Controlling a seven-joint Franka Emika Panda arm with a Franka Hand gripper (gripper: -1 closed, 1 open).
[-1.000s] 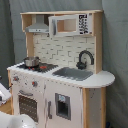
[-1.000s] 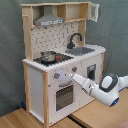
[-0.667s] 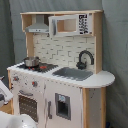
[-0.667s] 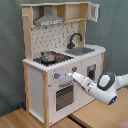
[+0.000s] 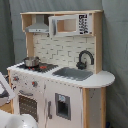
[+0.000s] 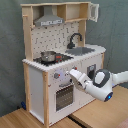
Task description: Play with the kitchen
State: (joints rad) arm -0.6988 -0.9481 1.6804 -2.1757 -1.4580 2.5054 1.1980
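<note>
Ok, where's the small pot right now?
The small pot sits on the stovetop, at the first exterior view's left of the sink, under the grey hood.

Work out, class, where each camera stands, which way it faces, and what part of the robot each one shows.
First exterior view: stands before the toy kitchen, off its sink end, facing its front; only white arm parts at the left and bottom edges.
Second exterior view: stands off the stove end, facing the oven door; the white arm reaches in from the second exterior view's right toward the knobs.
Both share the pot, faucet and hood.
</note>
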